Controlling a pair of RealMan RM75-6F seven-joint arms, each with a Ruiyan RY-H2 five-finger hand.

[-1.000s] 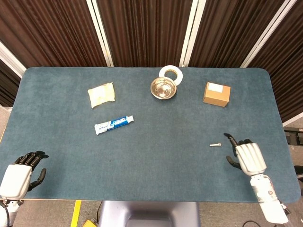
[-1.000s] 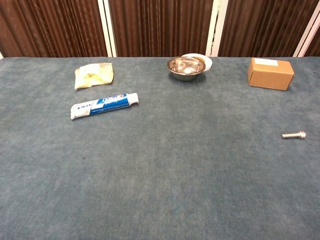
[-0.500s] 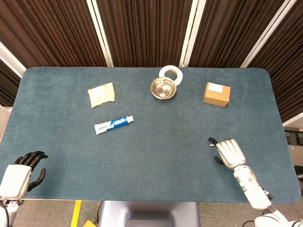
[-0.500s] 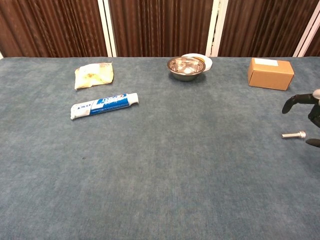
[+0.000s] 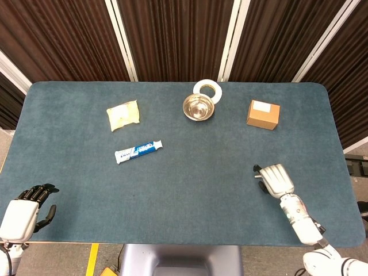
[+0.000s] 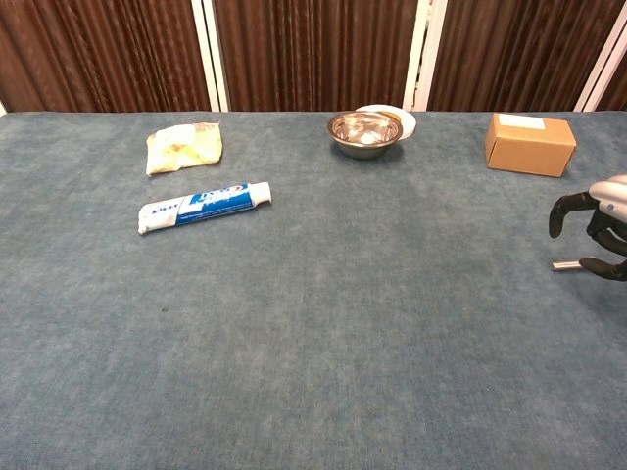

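Note:
A small silver bolt (image 6: 562, 265) lies on the blue table (image 5: 190, 190) at the right. My right hand (image 5: 276, 178) hovers over it, fingers (image 6: 560, 209) arched down and apart, and most of the bolt is hidden beneath them. The thumb sits close to the bolt; I cannot tell whether it touches. The bolt still rests on the cloth. My left hand (image 5: 26, 210) sits at the table's front left corner, holding nothing, fingers loosely spread; only the head view shows it.
A toothpaste tube (image 5: 138, 152) and a yellow packet (image 5: 123, 115) lie at the left. A steel bowl (image 5: 198, 107) stands at the back middle with a white tape roll (image 5: 207, 88) behind it. A cardboard box (image 5: 263, 114) sits at the back right.
My right hand has moved left and forward from the table's right edge until it covers the bolt. The left hand has not moved.

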